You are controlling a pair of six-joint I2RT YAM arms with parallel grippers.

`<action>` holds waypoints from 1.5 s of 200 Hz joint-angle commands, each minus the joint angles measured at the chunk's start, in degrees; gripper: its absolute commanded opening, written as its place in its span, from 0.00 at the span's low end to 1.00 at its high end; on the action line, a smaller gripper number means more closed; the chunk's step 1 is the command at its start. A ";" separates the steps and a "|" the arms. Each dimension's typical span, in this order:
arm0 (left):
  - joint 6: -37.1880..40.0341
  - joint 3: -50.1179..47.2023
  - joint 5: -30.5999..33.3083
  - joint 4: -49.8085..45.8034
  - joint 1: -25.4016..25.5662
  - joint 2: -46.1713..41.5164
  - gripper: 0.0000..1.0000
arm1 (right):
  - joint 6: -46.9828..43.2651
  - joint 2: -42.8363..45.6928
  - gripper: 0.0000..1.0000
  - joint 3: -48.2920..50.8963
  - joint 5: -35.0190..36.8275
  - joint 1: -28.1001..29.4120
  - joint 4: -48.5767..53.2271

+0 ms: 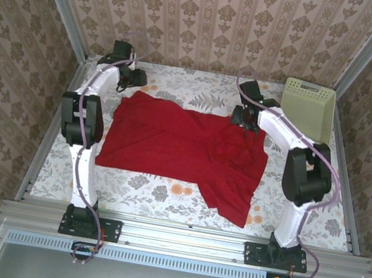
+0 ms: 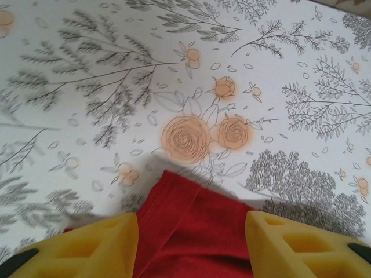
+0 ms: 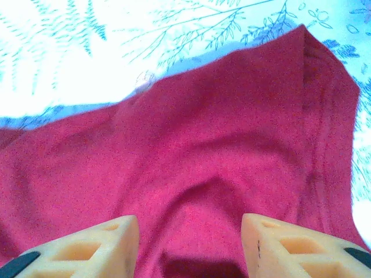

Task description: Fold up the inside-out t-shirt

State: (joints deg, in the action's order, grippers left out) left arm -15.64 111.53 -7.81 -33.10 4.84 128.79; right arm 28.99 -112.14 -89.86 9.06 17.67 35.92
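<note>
Top external: red t-shirt spread out, pale basket far right, well apart. Left fingers, right fingers parted.

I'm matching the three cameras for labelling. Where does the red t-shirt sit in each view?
Top view: the t-shirt lies spread across the middle of the picture, with one part trailing toward the lower right.
Left wrist: a corner of it pokes up at bottom centre.
Right wrist: it runs across the middle and bottom, with a seamed edge at upper right.
Shared landmark: the flowered tablecloth under it.
</note>
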 commanded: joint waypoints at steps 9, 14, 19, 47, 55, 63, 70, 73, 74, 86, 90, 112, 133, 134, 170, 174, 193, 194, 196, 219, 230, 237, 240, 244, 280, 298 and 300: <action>2.93 6.54 6.92 -8.03 -0.61 7.01 0.52 | -1.61 -9.87 0.51 -7.58 -2.16 -1.65 1.55; 3.06 7.65 7.49 -8.65 -0.66 7.94 0.52 | -1.48 -11.04 0.51 -8.50 -1.99 -2.00 1.62; 3.21 8.60 7.83 -9.37 -0.69 8.78 0.52 | -1.32 -12.17 0.51 -9.26 -1.88 -2.37 1.64; 4.04 12.68 7.73 -11.93 -0.75 12.00 0.44 | -1.04 -16.19 0.51 -11.50 -1.24 -3.85 2.05; 4.06 13.10 7.68 -11.93 -0.82 12.20 0.41 | -1.03 -16.59 0.51 -11.33 -1.00 -4.04 1.81; 4.08 13.10 7.81 -11.90 -0.86 12.23 0.37 | -1.04 -17.01 0.52 -11.10 -0.42 -4.37 1.92; 4.06 13.27 8.01 -12.13 -0.89 12.28 0.35 | -0.91 -17.44 0.52 -11.21 0.14 -4.59 2.54; 4.00 13.46 8.18 -12.40 -0.96 12.34 0.33 | -0.79 -17.64 0.52 -11.26 0.23 -4.76 2.76; 4.02 13.50 8.30 -12.46 -0.97 12.39 0.33 | -0.69 -17.70 0.52 -11.32 0.24 -4.85 2.84; 3.16 14.22 9.23 -13.78 -1.44 12.79 0.28 | -0.19 -18.05 0.52 -10.92 0.30 -5.67 3.25; 2.78 14.28 9.36 -14.18 -1.77 12.82 0.26 | 0.04 -18.11 0.52 -10.64 0.24 -5.84 3.12; 0.23 12.54 9.01 -14.31 -4.19 12.06 0.14 | -0.16 -18.29 0.52 -10.55 0.44 -6.29 3.30; -1.04 10.42 8.38 -13.39 -6.11 10.50 0.06 | -0.19 -18.37 0.52 -10.66 0.38 -6.42 3.32; -1.09 10.40 8.36 -13.39 -6.18 10.42 0.06 | -0.26 -18.38 0.52 -10.67 0.36 -6.47 3.30; 2.29 7.04 3.66 -8.56 -4.64 4.79 0.30 | -1.65 -17.76 0.51 -10.76 -0.79 -6.23 2.17; 3.15 6.97 3.41 -8.11 -4.02 4.39 0.33 | -1.66 -17.74 0.52 -10.86 -0.84 -6.22 2.14; 6.46 8.45 2.79 -8.28 -1.38 4.39 0.44 | -1.64 -17.74 0.51 -11.03 -0.99 -6.16 2.37; 6.57 8.58 2.80 -8.37 -1.31 4.46 0.45 | -1.65 -17.75 0.51 -11.03 -0.98 -6.16 2.38; 6.82 8.87 2.80 -8.60 -1.08 4.67 0.45 | -1.66 -17.72 0.51 -11.03 -0.98 -6.14 2.40; 8.85 15.15 3.94 -14.11 1.05 8.92 0.54 | -1.58 -17.10 0.51 -10.60 -0.89 -6.13 2.51; 9.54 18.17 5.65 -16.69 2.04 11.16 0.55 | -1.48 -16.48 0.51 -9.94 -0.90 -6.12 2.32; 9.82 19.65 6.86 -17.94 2.51 12.39 0.56 | -1.38 -16.08 0.51 -9.53 -1.01 -6.12 2.11; 9.76 20.26 7.48 -18.41 2.71 12.87 0.57 | -1.33 -15.91 0.51 -9.34 -0.99 -6.09 1.99; 9.81 20.98 8.05 -19.03 2.87 13.50 0.57 | -1.27 -15.76 0.51 -9.15 -1.06 -6.03 1.87; 10.40 26.08 11.44 -23.44 3.50 17.76 0.59 | -0.60 -14.69 0.52 -7.31 -1.15 -5.91 1.19; 11.92 29.09 12.41 -26.35 3.95 20.19 0.59 | 0.12 -14.52 0.51 -6.80 -0.27 -5.98 1.43; 12.12 29.60 12.63 -26.81 4.01 20.54 0.60 | 0.30 -14.51 0.51 -6.75 -0.05 -5.98 1.48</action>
State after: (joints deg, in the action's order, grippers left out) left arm -6.76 136.88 1.43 -52.40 9.04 145.80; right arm 28.27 -127.98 -98.52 8.27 11.53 35.38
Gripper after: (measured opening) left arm 0.590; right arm 0.514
